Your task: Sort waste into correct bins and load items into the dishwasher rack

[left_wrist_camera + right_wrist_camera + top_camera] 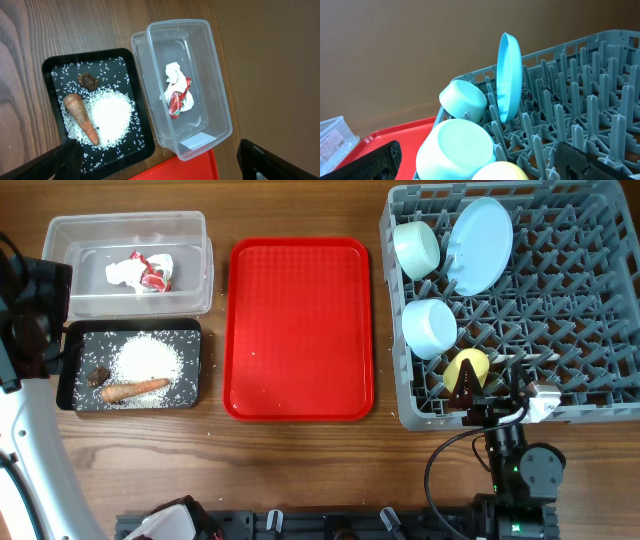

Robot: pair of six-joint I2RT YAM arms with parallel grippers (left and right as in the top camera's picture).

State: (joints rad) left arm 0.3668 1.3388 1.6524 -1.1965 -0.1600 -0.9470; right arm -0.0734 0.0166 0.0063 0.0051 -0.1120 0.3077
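Observation:
The grey dishwasher rack holds two pale blue bowls, the upright pale blue plate and the yellow cup. My right gripper is open at the rack's front edge, its fingers either side of the yellow cup without touching it. The clear bin holds the white-and-red wrapper. The black bin holds rice, the carrot and the brown scrap. My left gripper is open and empty, high above these bins. I cannot make out the white spoon.
The flat red tray lies between the bins and the rack. A few loose rice grains lie on the wood around the black bin. The left arm stands at the table's left edge.

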